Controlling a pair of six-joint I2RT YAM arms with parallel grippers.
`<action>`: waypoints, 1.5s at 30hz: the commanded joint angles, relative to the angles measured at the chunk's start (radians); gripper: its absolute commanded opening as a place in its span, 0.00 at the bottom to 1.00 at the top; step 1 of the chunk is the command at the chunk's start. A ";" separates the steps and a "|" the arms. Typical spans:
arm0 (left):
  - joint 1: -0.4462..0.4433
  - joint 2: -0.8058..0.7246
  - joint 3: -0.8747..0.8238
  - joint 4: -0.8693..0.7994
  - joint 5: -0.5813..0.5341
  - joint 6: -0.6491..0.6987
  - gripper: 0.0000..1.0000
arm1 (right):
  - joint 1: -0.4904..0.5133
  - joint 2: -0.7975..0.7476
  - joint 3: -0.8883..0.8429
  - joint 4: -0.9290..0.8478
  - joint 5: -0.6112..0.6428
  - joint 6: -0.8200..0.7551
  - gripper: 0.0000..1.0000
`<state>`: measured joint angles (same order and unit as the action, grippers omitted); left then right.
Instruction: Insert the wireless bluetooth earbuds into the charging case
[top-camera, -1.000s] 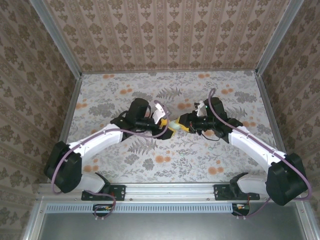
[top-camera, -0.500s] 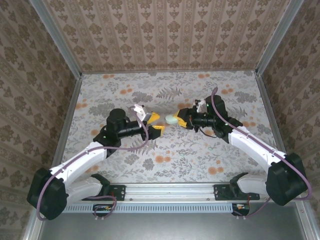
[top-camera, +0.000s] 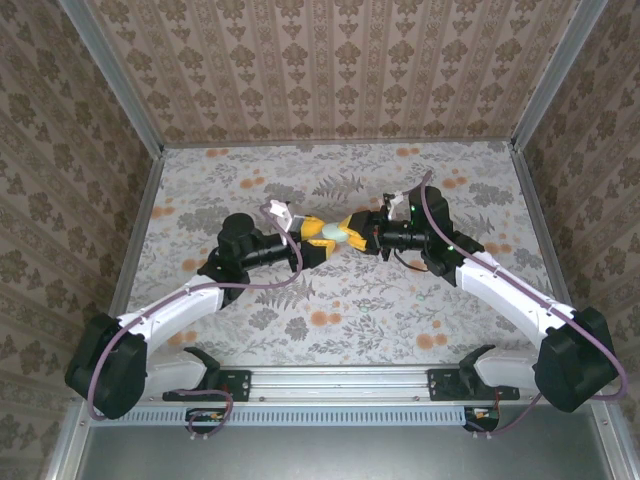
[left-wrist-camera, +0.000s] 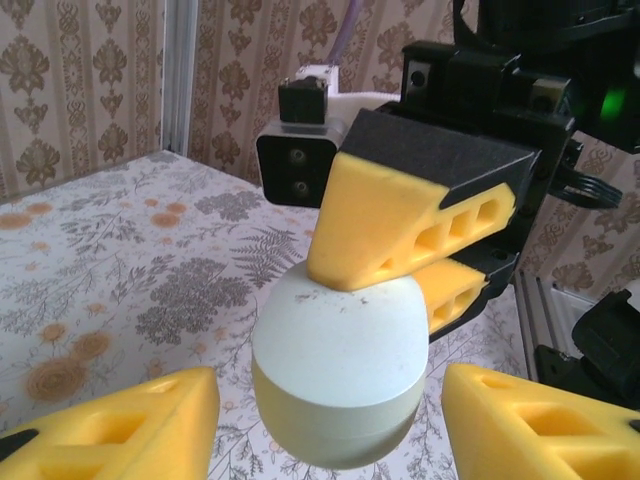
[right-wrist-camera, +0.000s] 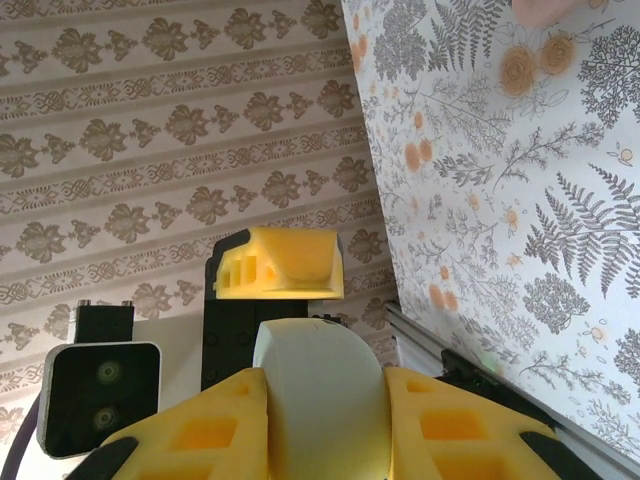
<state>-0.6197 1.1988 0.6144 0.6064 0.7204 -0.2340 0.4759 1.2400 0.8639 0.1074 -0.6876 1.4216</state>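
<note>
— Seen from above, where was the charging case (top-camera: 341, 236)?
— Above the middle of the table (top-camera: 400, 320), between both arms. The right gripper (top-camera: 358, 237) pinched it, and the left gripper (top-camera: 325, 235) met it from the opposite side.
— And the left wrist view?
— The left fingers (left-wrist-camera: 110, 425) stood spread, one on each side of the case, not touching it. The case looked closed.
— The right wrist view?
— The right fingers (right-wrist-camera: 190, 430) clamped the case, which stuck out toward the left gripper.
— The count?
— One case, two grippers.
</note>
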 joint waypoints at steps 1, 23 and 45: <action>0.008 0.004 0.008 0.054 0.037 -0.026 0.58 | 0.006 -0.028 0.033 0.026 -0.023 0.037 0.19; 0.009 0.048 0.058 0.055 0.076 -0.031 0.24 | 0.014 -0.019 0.030 0.030 -0.035 0.038 0.25; 0.063 -0.192 0.075 -0.328 0.086 0.056 0.08 | 0.138 -0.115 0.291 -0.571 0.213 -0.910 0.39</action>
<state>-0.5621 1.0286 0.6498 0.3431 0.7876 -0.2123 0.5812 1.0794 1.1191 -0.3546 -0.5182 0.6514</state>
